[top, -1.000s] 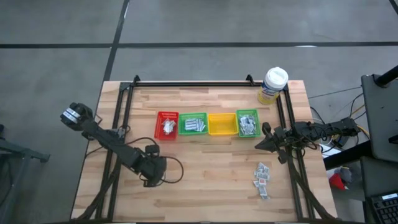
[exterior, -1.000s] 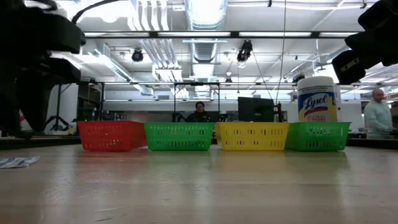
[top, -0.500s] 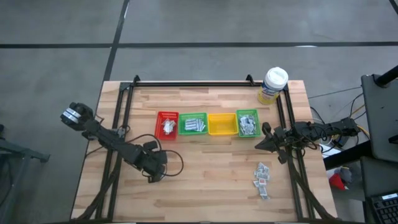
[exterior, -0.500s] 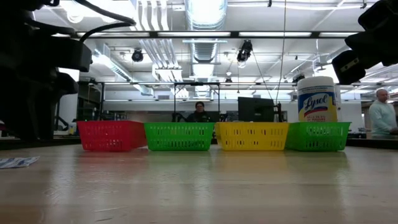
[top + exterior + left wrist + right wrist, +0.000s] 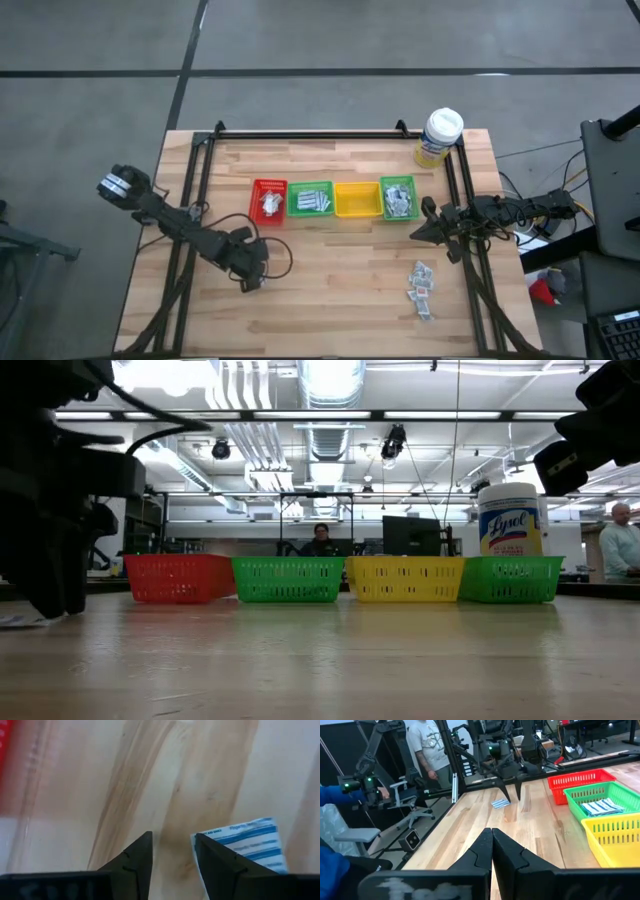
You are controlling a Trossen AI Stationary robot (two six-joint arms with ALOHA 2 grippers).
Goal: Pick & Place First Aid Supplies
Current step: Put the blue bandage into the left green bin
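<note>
On the wooden surface we see a row of four bins, red, green, yellow and green. At four o'clock from the row, loose sachets lie scattered. Our left hand, at seven o'clock from the row, hangs released, a white-blue sachet just beside one finger. Our right hand, at three o'clock, is clenched on nothing.

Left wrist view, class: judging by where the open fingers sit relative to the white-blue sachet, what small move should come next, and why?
Probably a small sideways shift toward the flat white-blue sachet. The left gripper is open over bare wooden table, and the sachet lies outside one finger, not between the two, so closing now would likely grip nothing.
</note>
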